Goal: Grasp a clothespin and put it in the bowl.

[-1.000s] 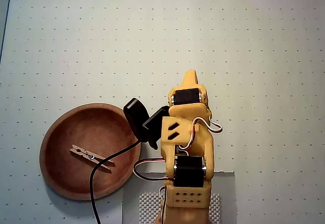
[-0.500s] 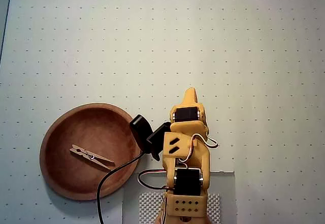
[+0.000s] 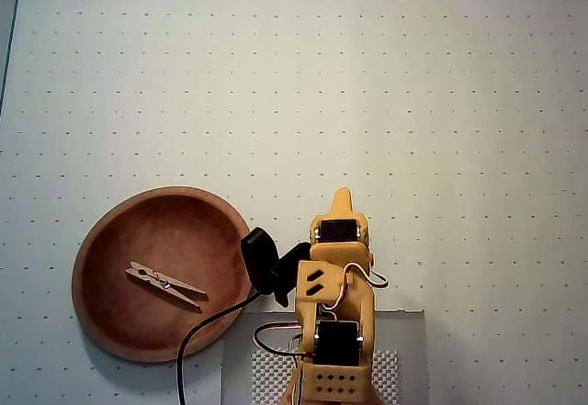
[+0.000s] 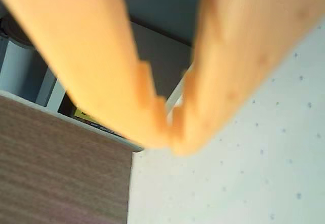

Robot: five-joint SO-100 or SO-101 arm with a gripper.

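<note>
In the overhead view the reddish-brown wooden bowl (image 3: 163, 273) sits at the lower left. A light-wood clothespin (image 3: 165, 283) lies flat inside it, left of centre. My yellow arm is folded up at the bottom centre, right of the bowl, with the gripper (image 3: 342, 201) pointing up the picture, away from the bowl. In the wrist view the two orange fingers fill the frame and their tips meet (image 4: 170, 141) with nothing between them. The gripper is shut and empty.
A white dotted mat (image 3: 367, 84) covers the table. A black wrist camera (image 3: 262, 258) and its cable hang close to the bowl's right rim. A grey base plate (image 3: 404, 359) lies under the arm. The wrist view shows the mat's edge and brown floor (image 4: 61, 173).
</note>
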